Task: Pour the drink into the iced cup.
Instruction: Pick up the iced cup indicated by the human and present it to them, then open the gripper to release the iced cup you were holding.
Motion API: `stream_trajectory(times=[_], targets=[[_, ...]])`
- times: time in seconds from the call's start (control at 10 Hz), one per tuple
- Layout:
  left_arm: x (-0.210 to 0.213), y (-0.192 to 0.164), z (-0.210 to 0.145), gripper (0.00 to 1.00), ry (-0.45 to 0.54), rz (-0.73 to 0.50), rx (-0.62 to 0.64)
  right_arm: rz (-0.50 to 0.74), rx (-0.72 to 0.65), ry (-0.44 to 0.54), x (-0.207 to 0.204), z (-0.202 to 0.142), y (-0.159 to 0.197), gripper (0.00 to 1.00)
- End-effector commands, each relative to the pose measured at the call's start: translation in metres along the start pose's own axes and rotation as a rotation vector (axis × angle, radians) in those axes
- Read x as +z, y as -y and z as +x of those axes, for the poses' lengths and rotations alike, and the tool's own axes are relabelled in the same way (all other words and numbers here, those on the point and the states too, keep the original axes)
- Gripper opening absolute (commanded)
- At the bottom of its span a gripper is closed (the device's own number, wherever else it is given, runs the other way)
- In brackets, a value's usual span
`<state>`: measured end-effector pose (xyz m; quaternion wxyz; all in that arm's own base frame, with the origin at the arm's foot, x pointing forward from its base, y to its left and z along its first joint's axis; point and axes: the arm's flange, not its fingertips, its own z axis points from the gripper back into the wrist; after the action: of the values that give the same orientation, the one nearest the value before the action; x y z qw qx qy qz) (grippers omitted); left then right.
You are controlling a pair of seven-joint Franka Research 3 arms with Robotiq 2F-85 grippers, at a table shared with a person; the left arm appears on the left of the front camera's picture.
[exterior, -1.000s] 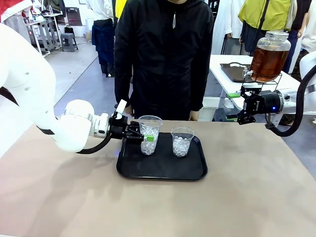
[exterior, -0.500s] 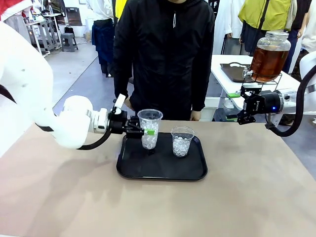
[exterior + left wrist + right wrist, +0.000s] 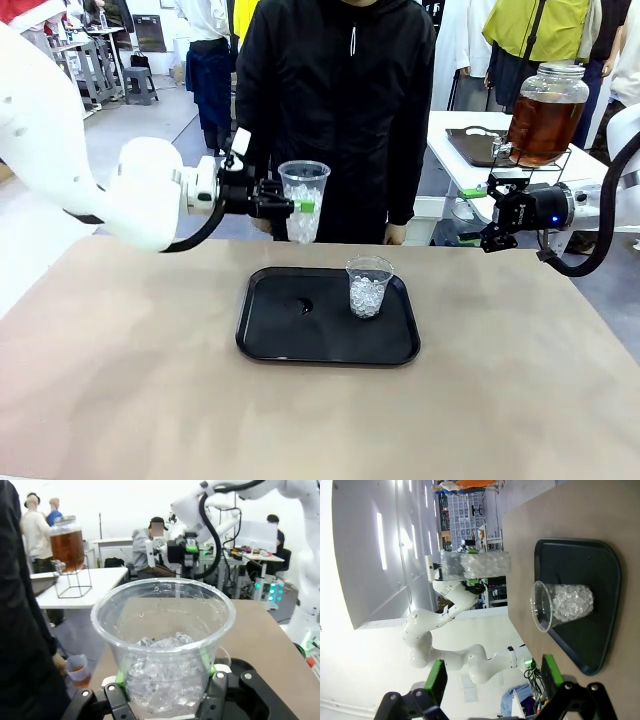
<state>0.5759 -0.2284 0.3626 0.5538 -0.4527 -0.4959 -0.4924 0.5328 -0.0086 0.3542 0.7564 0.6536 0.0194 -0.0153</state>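
Observation:
My left gripper [image 3: 299, 206] is shut on a clear plastic iced cup [image 3: 304, 178] and holds it upright in the air, above the far edge of the table in front of the person. In the left wrist view the iced cup [image 3: 165, 635] sits between the green pads [image 3: 120, 678]. The drink [image 3: 541, 122] is amber liquid in a glass dispenser jar with a metal lid, on a wire stand on the side table at the right. My right gripper [image 3: 496, 226] hangs open just below the jar, and its wrist view also shows the right gripper [image 3: 492, 682] with nothing in it.
A black tray [image 3: 300, 342] lies mid-table with a second iced cup [image 3: 369, 288] on its right half. The person in black stands at the far edge. The side table [image 3: 450, 130] also carries a dark tray.
My left gripper has lifted the iced cup straight up off the tray's left half. The right arm has not moved.

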Motion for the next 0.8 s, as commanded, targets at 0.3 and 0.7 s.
stream_trajectory(times=[0.3,0.7], targets=[[-0.001,-0.011,0.025,0.63,0.002,0.012,-0.029,-0.002,0.003,0.003,0.0,0.001,-0.002,1.0],[-0.001,-0.011,0.025,0.63,0.002,0.012,-0.029,-0.002,0.003,0.003,0.0,0.001,-0.002,1.0]])
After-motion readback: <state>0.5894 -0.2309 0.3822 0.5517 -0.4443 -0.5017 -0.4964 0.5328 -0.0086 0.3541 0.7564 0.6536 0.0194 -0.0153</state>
